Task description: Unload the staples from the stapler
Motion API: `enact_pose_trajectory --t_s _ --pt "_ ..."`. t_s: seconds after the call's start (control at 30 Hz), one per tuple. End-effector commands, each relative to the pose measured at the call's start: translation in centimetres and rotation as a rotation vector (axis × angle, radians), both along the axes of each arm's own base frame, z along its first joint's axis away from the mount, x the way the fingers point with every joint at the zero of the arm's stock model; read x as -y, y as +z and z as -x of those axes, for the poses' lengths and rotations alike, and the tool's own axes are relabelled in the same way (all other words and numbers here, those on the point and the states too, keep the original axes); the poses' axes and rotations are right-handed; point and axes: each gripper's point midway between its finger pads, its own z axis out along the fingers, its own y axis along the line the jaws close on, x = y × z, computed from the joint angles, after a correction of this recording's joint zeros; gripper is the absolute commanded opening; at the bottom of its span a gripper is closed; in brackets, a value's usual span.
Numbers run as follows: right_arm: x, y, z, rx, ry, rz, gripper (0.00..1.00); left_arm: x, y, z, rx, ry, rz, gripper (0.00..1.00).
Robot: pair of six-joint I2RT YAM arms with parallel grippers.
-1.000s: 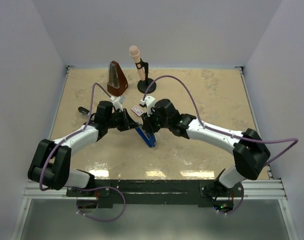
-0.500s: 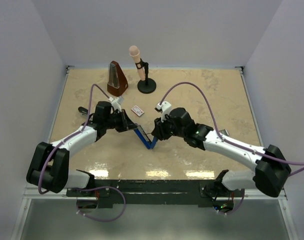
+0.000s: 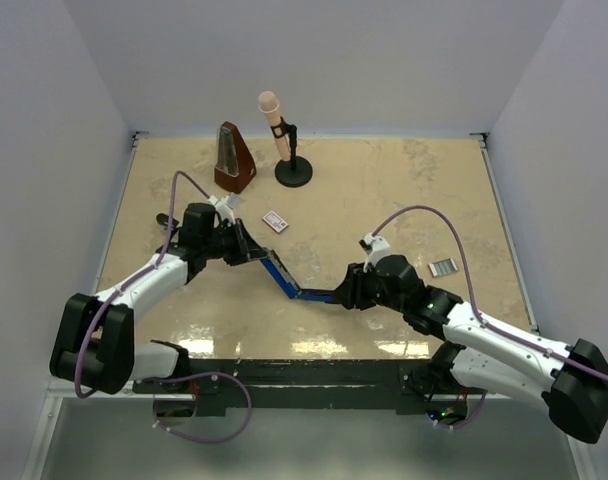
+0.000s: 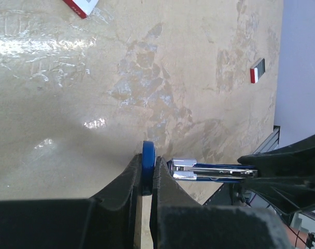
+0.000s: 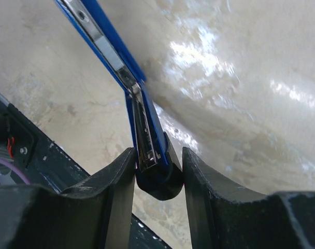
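Blue and black, the stapler is seen opened wide near the middle of the table, a little toward the near edge, and it is held at one end. One half is clamped at its tip by the left gripper, whose jaws are closed tight on the blue edge. The other half is being let go at its rounded end by the right gripper. Its jaws stand narrow but are opening, with a gap at one pad, so a release is judged.

Two long axes are therefore found. The left half runs from the left gripper toward the near edge and to the right, as far as the hinge. The right half runs from the hinge almost straight to the right, into the right gripper. The hinge points to the near edge and lies between the grippers, somewhat nearer to the right one. The silvery rail is exposed toward the right wrist camera. Whether staples are inside it cannot be told.

A small grey ribbed strip, taken to be staples, lies flat on the table, well apart to the right of the stapler and beyond the right gripper, so the right arm is the nearer one. The coming move is judged to depend on the rail being kept open along these axes.
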Motion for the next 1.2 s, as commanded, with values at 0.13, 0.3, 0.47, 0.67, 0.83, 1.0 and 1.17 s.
enact_pose_trajectory --t_s 0.13,0.3,0.47,0.67,0.83,1.0,1.17 --pt "1.7 -2.7 0.9 -0.120 -0.161 -0.101 0.52 -1.9 0.0 -1.1 0.047 0.090 -0.024 0.00" --pt "2.2 -1.8 0.2 -0.084 -0.184 -0.077 0.63 -1.3 0.6 -1.0 0.065 0.059 0.046 0.00" --pt "1.3 0.9 -0.9 0.021 -0.123 -0.070 0.70 -0.6 1.5 -0.6 0.084 0.015 0.122 0.00" --pt "-3.7 5.6 -2.3 0.209 0.146 -0.103 0.77 1.1 3.4 1.0 0.144 -0.102 0.263 0.00" --pt "-6.2 6.7 -3.8 0.261 0.338 -0.071 0.82 1.7 5.4 1.7 0.198 -0.158 0.330 0.00" --pt "-5.6 6.7 -5.0 0.272 0.459 -0.174 0.94 1.1 6.8 1.6 0.254 -0.177 0.305 0.00" --pt "-6.3 4.0 -5.1 0.198 0.613 -0.235 0.96 0.7 8.6 1.9 0.306 -0.208 0.334 0.00"
